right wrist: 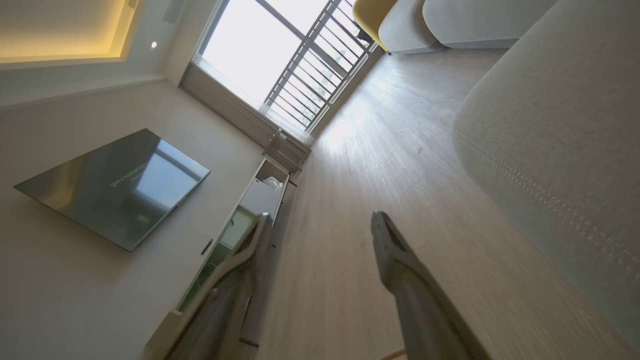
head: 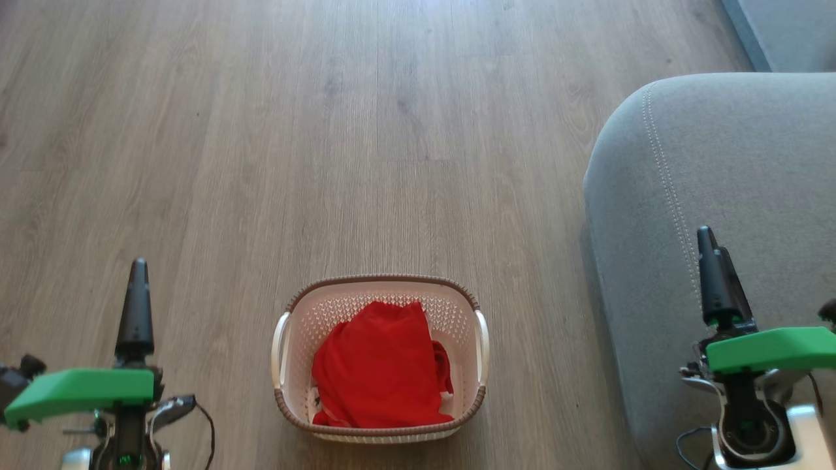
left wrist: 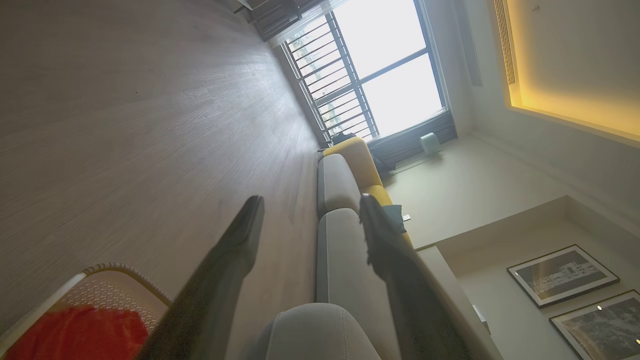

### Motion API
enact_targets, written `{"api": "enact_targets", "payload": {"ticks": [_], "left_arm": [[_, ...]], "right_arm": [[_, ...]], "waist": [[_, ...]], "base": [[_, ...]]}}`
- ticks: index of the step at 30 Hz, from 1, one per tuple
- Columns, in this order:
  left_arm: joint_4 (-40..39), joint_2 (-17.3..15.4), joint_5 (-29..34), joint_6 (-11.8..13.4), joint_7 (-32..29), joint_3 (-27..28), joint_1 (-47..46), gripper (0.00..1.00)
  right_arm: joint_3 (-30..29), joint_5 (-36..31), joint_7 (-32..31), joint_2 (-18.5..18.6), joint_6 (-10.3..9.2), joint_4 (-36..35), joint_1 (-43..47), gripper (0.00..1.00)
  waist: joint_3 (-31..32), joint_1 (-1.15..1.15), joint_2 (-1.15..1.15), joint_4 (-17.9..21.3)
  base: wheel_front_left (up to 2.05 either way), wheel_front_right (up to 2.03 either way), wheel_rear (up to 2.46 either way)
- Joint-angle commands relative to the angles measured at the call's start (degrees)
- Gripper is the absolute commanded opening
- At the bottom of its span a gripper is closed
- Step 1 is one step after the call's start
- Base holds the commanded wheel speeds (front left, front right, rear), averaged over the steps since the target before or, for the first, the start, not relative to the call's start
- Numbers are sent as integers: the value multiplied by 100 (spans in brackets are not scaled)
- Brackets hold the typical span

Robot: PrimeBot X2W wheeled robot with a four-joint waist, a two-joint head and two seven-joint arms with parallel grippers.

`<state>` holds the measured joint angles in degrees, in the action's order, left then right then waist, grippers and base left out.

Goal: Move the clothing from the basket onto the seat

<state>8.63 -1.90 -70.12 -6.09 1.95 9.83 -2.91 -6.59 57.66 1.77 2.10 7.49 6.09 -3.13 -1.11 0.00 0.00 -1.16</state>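
A cream basket with a brown rim stands on the wood floor, low in the middle of the head view. Bright red clothing lies crumpled inside it. The grey seat fills the right side, its pale stitching curving along the corner. My left gripper hangs open to the left of the basket, well apart from it. My right gripper is open above the seat's near part. The left wrist view catches the basket and clothing at its lower left, beside my open left gripper.
Bare wood floor stretches ahead of the basket. In the right wrist view my open right gripper points along the floor toward a TV cabinet, a wall-mounted screen and a barred window; the seat lies on the right.
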Motion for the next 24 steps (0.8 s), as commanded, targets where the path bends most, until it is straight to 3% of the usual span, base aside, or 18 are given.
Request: {"api": "enact_targets", "payload": {"ticks": [1,11,24], "left_arm": [[-348,-52,252,83,61,107,-366,100],[-736,-58,1668,724,232,-635,-315,100],[-903,-66,2960,1147,436,-1325,-341,100]], "right_arm": [[126,-278,79,44,0,-310,-342,100],[248,-1202,249,48,0,-605,-429,100],[499,-2418,453,54,0,-790,-461,100]], "waist": [[-11,0,0,-8],[-54,0,0,-20],[-87,0,0,-12]], "base": [[0,0,0],[0,0,0],[0,0,0]]}}
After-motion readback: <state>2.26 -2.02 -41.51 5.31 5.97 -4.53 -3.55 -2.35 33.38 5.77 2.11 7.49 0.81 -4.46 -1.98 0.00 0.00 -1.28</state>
